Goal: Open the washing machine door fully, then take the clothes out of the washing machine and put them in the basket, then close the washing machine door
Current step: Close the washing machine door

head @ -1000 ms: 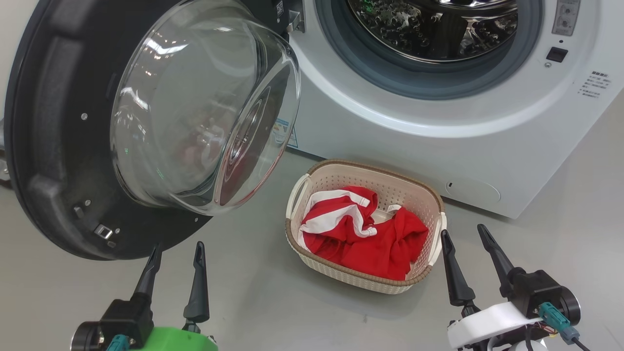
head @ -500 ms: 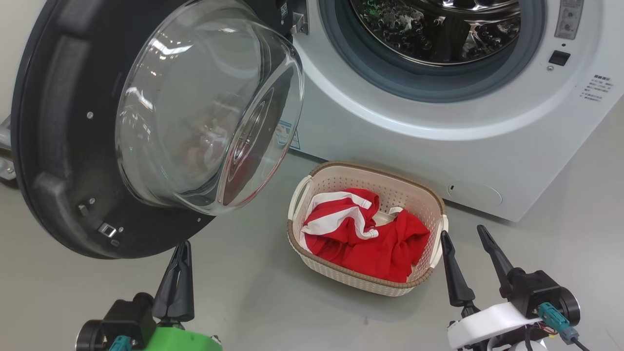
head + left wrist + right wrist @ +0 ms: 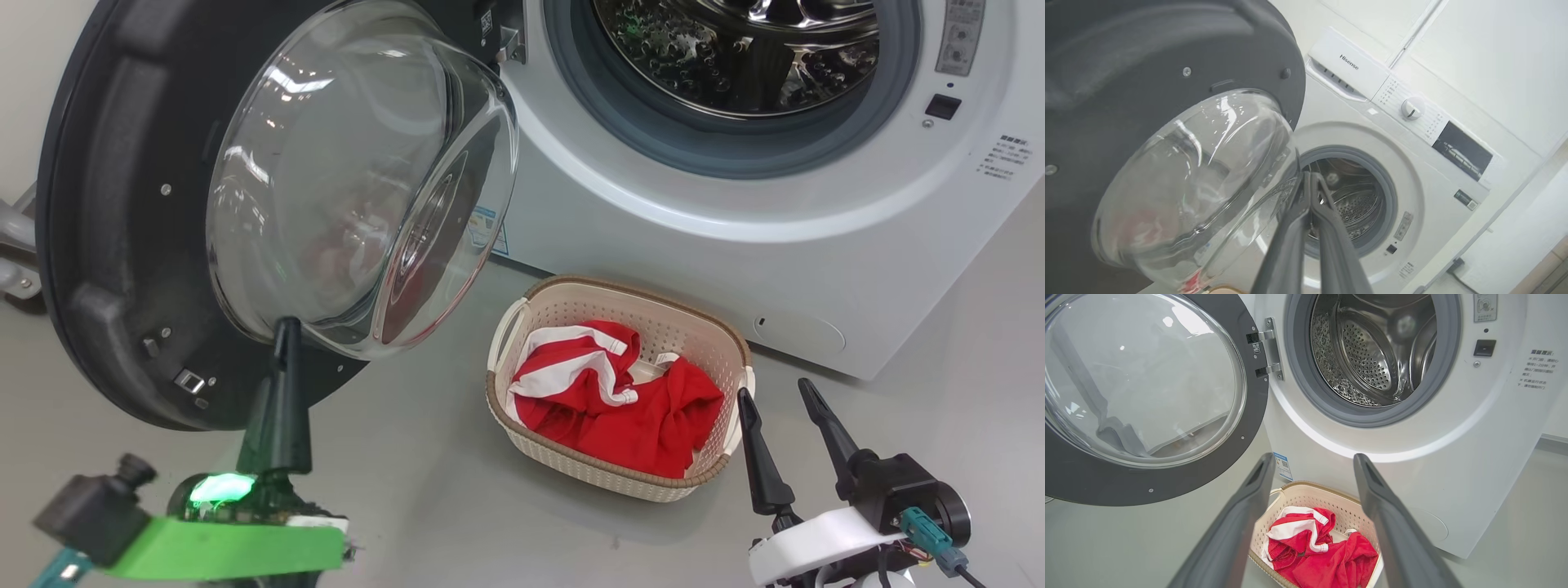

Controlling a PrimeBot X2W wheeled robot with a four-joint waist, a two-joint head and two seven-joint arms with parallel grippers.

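Clothes (image 3: 620, 400) lie in the basket (image 3: 571, 459); the washing machine door (image 3: 106, 245) stands wide open. The left jaws, pressed together by its glass bowl (image 3: 351, 180), should push it steadily shut near the free edge. The right jaws stand apart.

One washing machine (image 3: 735, 245); one washing machine door (image 3: 90, 245); one basket (image 3: 645, 298) on the floor (image 3: 424, 490), with two white handles (image 3: 504, 327); one heap of clothes (image 3: 620, 400), garments uncountable; two grippers, the left gripper (image 3: 286, 328) and the right gripper (image 3: 774, 389), two fingers (image 3: 762, 457) each.
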